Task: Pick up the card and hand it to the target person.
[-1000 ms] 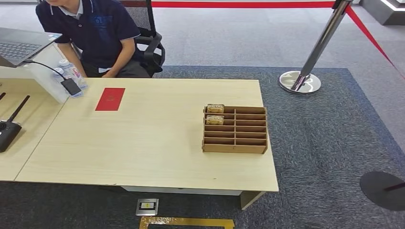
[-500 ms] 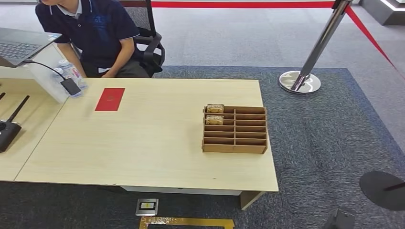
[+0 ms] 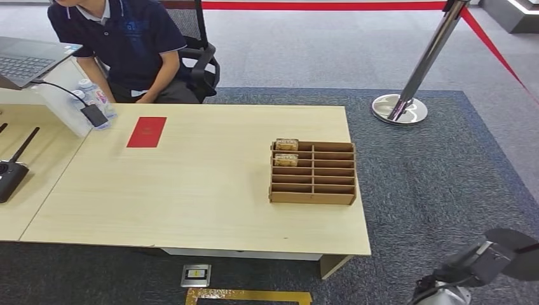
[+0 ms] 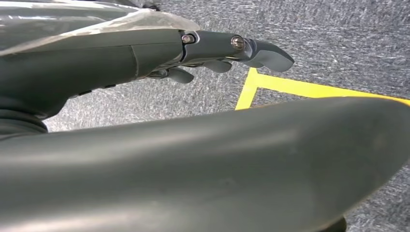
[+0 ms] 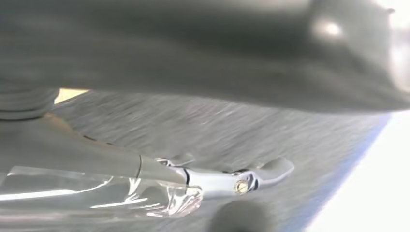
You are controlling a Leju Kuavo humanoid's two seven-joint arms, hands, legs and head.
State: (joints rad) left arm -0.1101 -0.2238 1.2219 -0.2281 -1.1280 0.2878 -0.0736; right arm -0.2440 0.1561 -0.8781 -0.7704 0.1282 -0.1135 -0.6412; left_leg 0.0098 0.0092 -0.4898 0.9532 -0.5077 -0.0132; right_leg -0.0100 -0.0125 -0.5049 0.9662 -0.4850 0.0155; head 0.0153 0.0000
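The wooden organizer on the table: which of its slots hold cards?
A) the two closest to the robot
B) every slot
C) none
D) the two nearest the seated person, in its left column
D: the wooden organizer shows cards in just the two far slots of its left column; the other slots look empty.

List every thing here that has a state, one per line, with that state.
cards: two, standing in the organizer's far left slots.
wooden organizer: on the table, its other slots empty.
red envelope: flat on the table, untouched.
laptop: lid open.
left hand: holds nothing, over carpet.
right hand: holds nothing, blurred.
person: seated behind the table.
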